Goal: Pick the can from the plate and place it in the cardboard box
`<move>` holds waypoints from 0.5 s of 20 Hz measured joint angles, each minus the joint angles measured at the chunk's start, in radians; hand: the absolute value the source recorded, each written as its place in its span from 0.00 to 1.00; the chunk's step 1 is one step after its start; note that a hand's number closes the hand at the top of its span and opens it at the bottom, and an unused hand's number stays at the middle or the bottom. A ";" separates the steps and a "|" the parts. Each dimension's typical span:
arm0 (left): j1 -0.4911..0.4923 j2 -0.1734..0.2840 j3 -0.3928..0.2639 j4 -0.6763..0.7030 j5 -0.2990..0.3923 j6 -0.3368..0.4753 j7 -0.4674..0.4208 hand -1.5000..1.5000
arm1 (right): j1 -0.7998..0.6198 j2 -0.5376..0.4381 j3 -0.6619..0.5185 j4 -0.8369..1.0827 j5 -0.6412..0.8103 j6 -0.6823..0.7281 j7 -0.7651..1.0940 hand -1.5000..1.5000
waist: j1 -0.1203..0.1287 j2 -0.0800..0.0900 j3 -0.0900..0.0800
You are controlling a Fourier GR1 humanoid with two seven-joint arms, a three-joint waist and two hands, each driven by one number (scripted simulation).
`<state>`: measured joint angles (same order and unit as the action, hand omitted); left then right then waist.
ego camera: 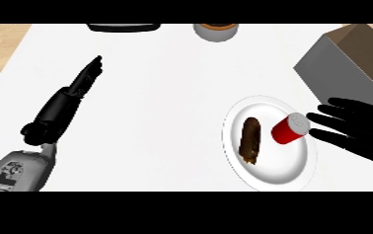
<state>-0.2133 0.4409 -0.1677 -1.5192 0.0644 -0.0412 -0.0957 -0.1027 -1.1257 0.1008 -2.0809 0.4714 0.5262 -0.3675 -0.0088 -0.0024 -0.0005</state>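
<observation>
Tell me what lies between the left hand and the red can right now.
In the head view, bare white counter runs from the left hand to the plate; then a brown pastry lies on the plate just before the red can.

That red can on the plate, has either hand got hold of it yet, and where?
No. The red can lies on the plate; the right hand is beside it with fingers spread, not curled round it. The left hand holds nothing.

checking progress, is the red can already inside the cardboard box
No, the red cylindrical can lies on the round white plate beside a brown pastry, with the cardboard box apart at upper right.
</observation>
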 measured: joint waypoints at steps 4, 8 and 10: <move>0.001 -0.025 0.015 0.013 -0.024 -0.011 -0.013 0.50 | 0.023 0.049 0.000 -0.026 0.063 0.044 0.029 0.00 | 0.004 0.001 0.000; -0.003 -0.038 0.031 0.001 -0.038 -0.024 -0.001 0.50 | 0.036 0.123 0.033 -0.036 0.170 0.028 0.061 0.00 | 0.007 0.002 0.000; -0.007 -0.047 0.034 0.001 -0.048 -0.034 0.004 0.50 | -0.009 0.165 0.052 -0.015 0.200 0.047 0.083 0.00 | 0.011 0.003 0.000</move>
<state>-0.2201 0.3943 -0.1341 -1.5181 0.0166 -0.0748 -0.0920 -0.1118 -0.9611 0.1532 -2.0955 0.6717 0.5729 -0.2847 0.0024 0.0002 -0.0001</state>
